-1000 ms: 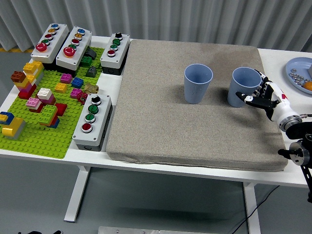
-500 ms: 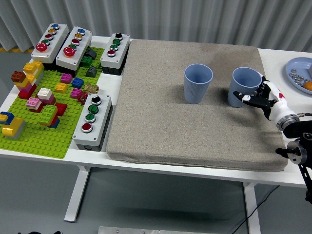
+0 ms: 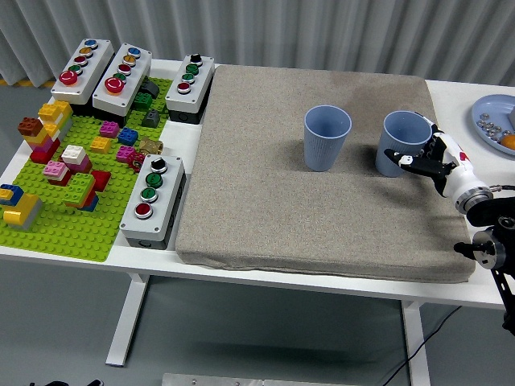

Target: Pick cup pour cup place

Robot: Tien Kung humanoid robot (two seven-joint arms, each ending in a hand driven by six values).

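Two light blue cups stand upright on the grey mat [image 3: 322, 217]. The left cup [image 3: 327, 137] stands free near the mat's middle. The right cup [image 3: 402, 141] stands near the mat's right edge. My right hand [image 3: 418, 153] comes in from the lower right and is wrapped around the right cup's lower right side. The thumb lies across the cup's front and the other fingers [image 3: 438, 137] reach behind it. The cup still rests on the mat. I can see into both cups. My left arm is out of view.
A green brick baseplate [image 3: 72, 209] with several loose bricks lies at the left. Several button boxes, one of them [image 3: 153, 199] at the mat's left edge, stand around it. A blue plate [image 3: 492, 112] with small items sits at the far right.
My right hand has moved a little left and closed in around the right cup. Both cups stay where they were.
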